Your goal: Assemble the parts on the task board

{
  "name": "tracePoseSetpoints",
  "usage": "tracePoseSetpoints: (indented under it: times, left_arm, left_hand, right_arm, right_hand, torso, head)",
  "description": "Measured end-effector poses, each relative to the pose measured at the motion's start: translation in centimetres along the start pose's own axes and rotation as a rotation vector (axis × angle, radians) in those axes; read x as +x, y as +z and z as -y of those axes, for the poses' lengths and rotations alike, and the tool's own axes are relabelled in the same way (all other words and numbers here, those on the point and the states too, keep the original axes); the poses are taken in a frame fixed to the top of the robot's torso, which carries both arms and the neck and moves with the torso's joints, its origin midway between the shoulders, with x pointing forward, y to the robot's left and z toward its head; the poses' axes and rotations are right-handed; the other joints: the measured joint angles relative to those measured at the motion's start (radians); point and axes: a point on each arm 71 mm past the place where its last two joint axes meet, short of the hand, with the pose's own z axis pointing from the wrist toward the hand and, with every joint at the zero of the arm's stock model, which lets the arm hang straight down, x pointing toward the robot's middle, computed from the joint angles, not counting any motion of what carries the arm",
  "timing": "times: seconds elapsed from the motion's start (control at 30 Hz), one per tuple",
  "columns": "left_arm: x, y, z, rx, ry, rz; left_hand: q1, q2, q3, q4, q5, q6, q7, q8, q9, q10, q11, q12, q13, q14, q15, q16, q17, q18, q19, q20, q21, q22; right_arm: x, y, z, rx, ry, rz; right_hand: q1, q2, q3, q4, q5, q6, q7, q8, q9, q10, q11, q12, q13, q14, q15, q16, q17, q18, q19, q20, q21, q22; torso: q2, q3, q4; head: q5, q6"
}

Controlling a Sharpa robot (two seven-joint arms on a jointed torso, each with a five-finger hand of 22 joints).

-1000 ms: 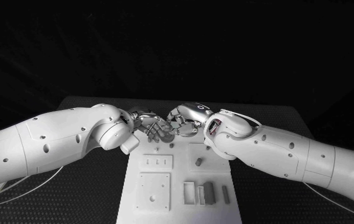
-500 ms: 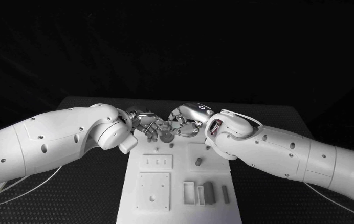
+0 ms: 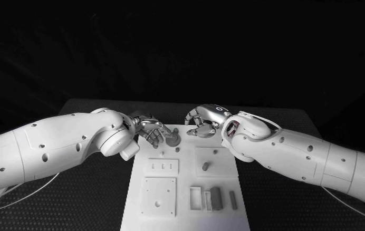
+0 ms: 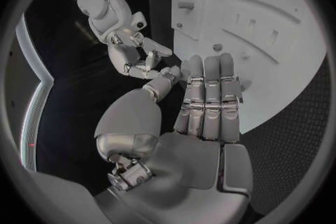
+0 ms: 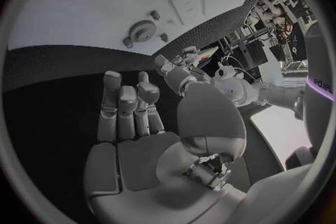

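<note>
worktop: the black worktop (image 3: 91,115) has a dark, finely textured surface and carries the board.
task board: the white task board (image 3: 182,218) lies flat in the middle of the worktop, its long side running away from the robot.
cable: a thin pale cable (image 3: 30,193) curves over the worktop's left side, beside the board.

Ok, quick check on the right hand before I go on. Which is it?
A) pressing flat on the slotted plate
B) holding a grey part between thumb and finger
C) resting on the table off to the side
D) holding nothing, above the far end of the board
D: the right wrist view shows the right hand with a bare palm and nothing in its fingers, and the head view has it above the far end of the task board, clear of the gear.
</note>
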Motion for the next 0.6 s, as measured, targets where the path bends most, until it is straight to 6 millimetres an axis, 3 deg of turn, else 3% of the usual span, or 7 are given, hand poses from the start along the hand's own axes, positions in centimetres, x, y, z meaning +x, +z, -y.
tracePoseSetpoints:
  times: [0.17,0.3,0.4,0.47,0.53,0.6]
  left_arm:
    - [-0.1,-0.4,-0.6,-0.029,0.023,0.015]
    - [0.1,-0.7,-1.0,-0.037,0.038,0.025]
    - [0.3,-0.9,-1.6,-0.046,0.046,0.029]
    - [0.6,-0.9,-2.0,-0.051,0.049,0.031]
    - [1.0,-0.9,-2.4,-0.057,0.051,0.030]
    - [1.4,-0.9,-2.8,-0.061,0.056,0.030]
  left_hand:
    - [-0.002,-0.015,0.004,0.004,0.001,0.008,-0.002,0.000,0.000,0.012,-0.011,0.044,0.036,0.009,-0.021,0.081,0.024,0.000,0.016,-0.016,0.037,0.054]
    - [-0.010,-0.027,-0.002,0.010,0.005,0.018,-0.004,0.005,0.000,-0.002,-0.028,0.141,0.118,-0.017,-0.041,0.218,0.061,0.000,0.018,-0.034,0.098,0.144]
    - [-0.011,-0.028,-0.004,0.013,0.006,0.020,-0.006,0.006,0.000,-0.004,-0.030,0.209,0.173,-0.025,-0.054,0.302,0.062,0.000,0.016,-0.047,0.149,0.213]
    - [-0.015,-0.031,-0.005,0.013,0.006,0.030,-0.015,0.006,0.000,0.008,-0.042,0.284,0.227,-0.002,-0.077,0.385,0.073,0.001,0.042,-0.071,0.200,0.262]
    - [-0.018,-0.035,-0.006,0.014,0.006,0.037,-0.023,0.005,0.000,0.020,-0.054,0.364,0.287,0.018,-0.100,0.465,0.091,0.002,0.071,-0.079,0.244,0.299]
    - [-0.018,-0.035,-0.005,0.013,0.007,0.041,-0.026,0.004,0.000,0.020,-0.057,0.467,0.368,0.021,-0.108,0.558,0.110,0.002,0.105,-0.092,0.292,0.337]
  right_arm:
    - [-0.3,-0.5,1.1,0.026,-0.003,0.006]
    - [-0.6,-1.1,2.2,0.052,-0.002,0.010]
    - [-0.7,-1.4,2.8,0.066,-0.002,0.013]
    - [-0.8,-1.5,3.0,0.072,0.000,0.014]
    - [-0.8,-1.6,3.2,0.078,0.002,0.014]
    - [-0.9,-1.6,3.3,0.081,0.004,0.015]
  right_hand:
    - [0.000,0.000,0.000,0.000,0.000,0.000,0.000,0.000,0.000,0.000,0.000,0.000,0.000,-0.001,0.001,0.000,0.000,0.000,0.000,0.000,0.000,0.000]
    - [0.000,0.000,0.000,0.000,0.000,0.000,0.000,0.000,0.000,0.000,0.000,0.000,0.000,-0.001,0.001,0.000,0.000,0.000,0.000,0.000,0.000,0.000]
    - [0.000,0.000,0.000,0.000,0.000,0.000,0.000,0.000,0.000,0.000,0.000,0.000,0.000,-0.001,0.001,0.000,0.000,0.000,0.000,0.000,0.000,0.000]
    - [0.000,0.000,0.000,0.000,0.000,0.000,0.000,0.000,0.000,0.000,0.000,0.000,0.000,-0.001,0.001,0.000,0.000,0.000,0.000,0.000,0.000,0.000]
    - [0.000,0.000,0.001,0.001,0.000,-0.002,-0.002,0.000,0.000,0.000,0.000,0.000,0.000,-0.001,0.001,0.000,0.000,0.000,0.000,0.000,0.000,0.000]
    - [0.000,0.000,0.002,0.002,0.000,-0.002,-0.002,0.000,0.000,0.000,0.000,0.000,0.000,-0.001,0.001,0.000,0.000,0.000,0.000,0.000,0.000,0.000]
  torso:
    - [0.000,0.0007,-0.0004]
    - [0.000,0.0009,-0.0004]
    - [0.000,0.0012,-0.0005]
    - [0.001,0.0011,-0.0009]
    - [0.001,0.0011,-0.0012]
    - [0.001,0.0011,-0.0015]
  head:
    - [0.004,-0.003]
    - [0.007,-0.006]
    - [0.007,-0.009]
    - [0.008,-0.011]
    - [0.009,-0.013]
    - [0.009,-0.016]
